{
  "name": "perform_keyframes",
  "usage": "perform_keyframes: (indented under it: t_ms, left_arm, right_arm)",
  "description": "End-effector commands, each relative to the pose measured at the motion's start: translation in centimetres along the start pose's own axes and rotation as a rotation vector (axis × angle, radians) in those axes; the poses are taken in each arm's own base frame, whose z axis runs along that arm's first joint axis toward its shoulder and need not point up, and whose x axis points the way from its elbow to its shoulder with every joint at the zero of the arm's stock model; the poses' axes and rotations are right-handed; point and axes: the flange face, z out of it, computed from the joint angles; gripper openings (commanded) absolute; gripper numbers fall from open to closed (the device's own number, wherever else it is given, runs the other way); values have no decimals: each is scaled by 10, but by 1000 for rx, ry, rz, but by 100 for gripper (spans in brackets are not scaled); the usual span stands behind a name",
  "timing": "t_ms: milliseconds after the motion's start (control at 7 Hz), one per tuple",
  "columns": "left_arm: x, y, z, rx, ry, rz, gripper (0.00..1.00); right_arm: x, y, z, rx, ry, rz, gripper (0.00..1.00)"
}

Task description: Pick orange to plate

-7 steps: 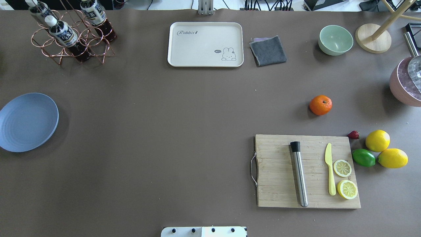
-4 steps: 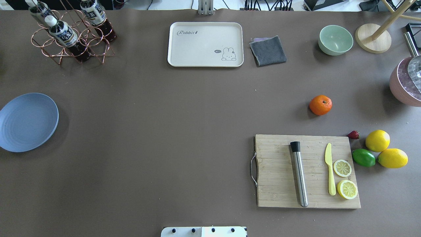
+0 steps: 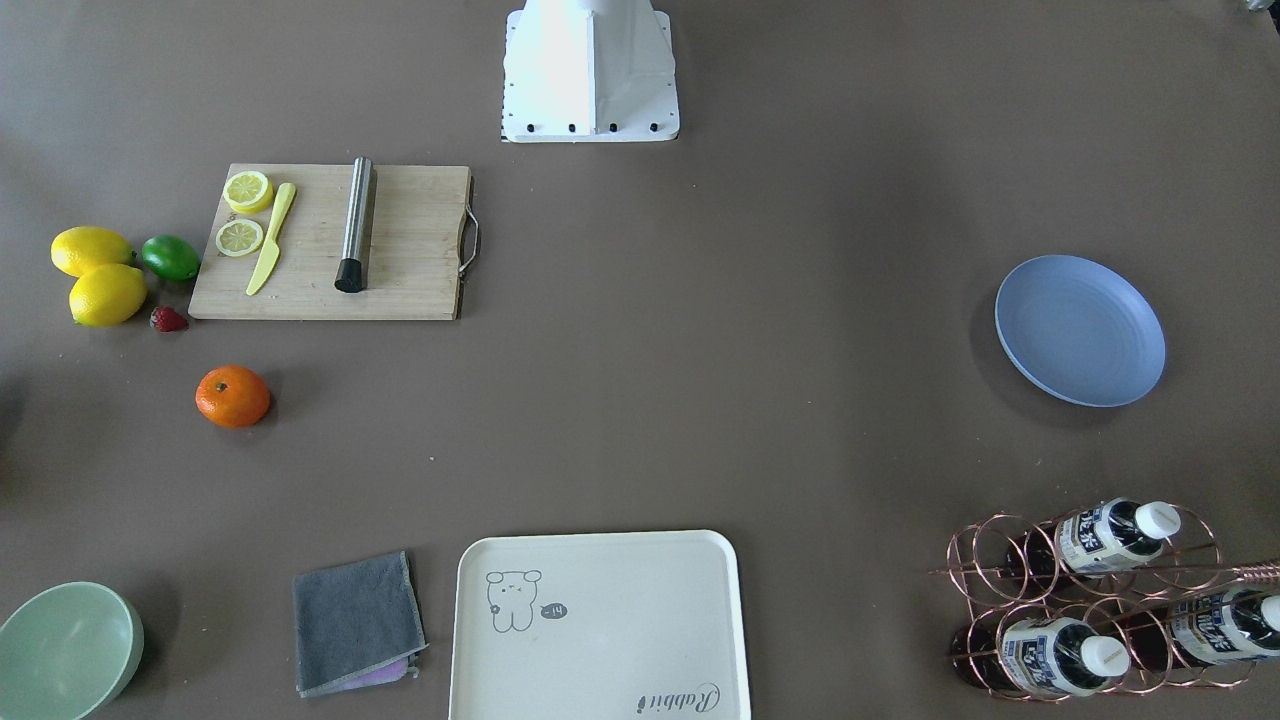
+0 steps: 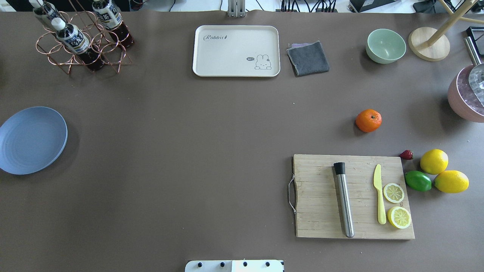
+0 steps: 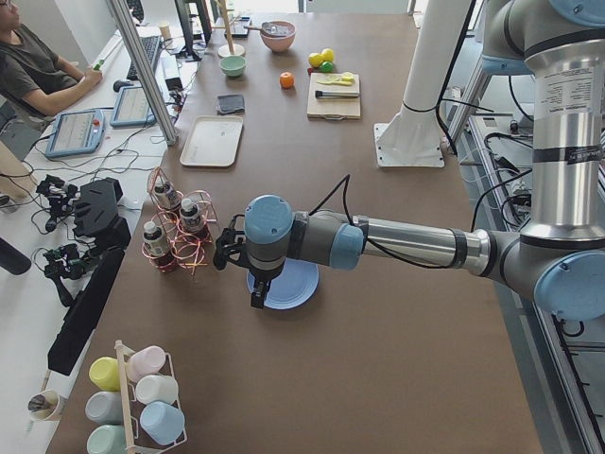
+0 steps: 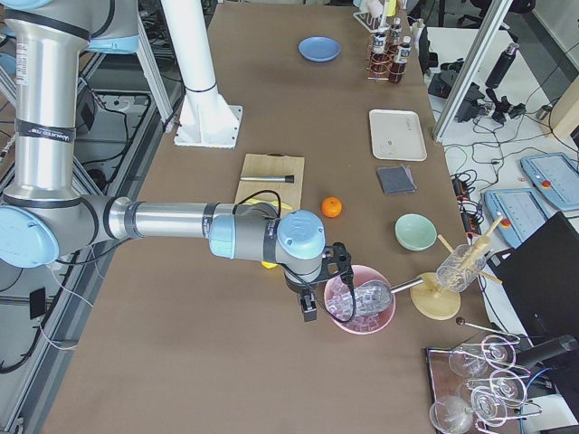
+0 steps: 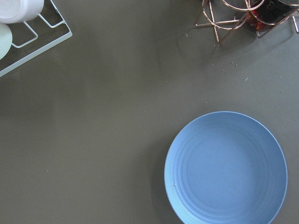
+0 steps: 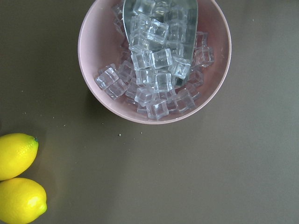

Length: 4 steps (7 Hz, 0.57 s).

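The orange (image 4: 368, 120) (image 3: 232, 396) lies alone on the brown table, just beyond the cutting board, on the robot's right side. Far across at the left edge rests the blue-grey plate (image 4: 32, 139) (image 3: 1080, 330) (image 7: 226, 168), with nothing on it. My left gripper (image 5: 255, 295) hangs over the plate's near rim; it shows only in the left side view, so I cannot tell its state. My right gripper (image 6: 308, 307) hovers beside the pink ice bowl (image 8: 154, 60), well away from the orange (image 6: 332, 207); its state cannot be told either.
A wooden cutting board (image 4: 321, 196) holds a steel muddler, yellow knife and lemon slices. Two lemons (image 4: 434, 161), a lime (image 4: 418, 181) and a strawberry lie right of it. A cream tray (image 4: 236, 51), grey cloth, green bowl (image 4: 385, 45) and bottle rack (image 4: 79, 37) line the far edge.
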Motion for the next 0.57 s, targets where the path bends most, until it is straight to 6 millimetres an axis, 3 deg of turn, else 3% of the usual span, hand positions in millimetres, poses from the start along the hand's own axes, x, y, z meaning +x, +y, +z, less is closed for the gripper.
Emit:
perform_keyframes:
  t_ms: [0, 429]
  left_arm:
    - [2, -1, -1, 1, 2, 1, 97]
    - [0, 2, -3, 3, -7, -7, 97]
  right_arm:
    - [1, 0, 2, -5, -2, 8, 100]
    - [2, 2, 3, -6, -2, 11, 100]
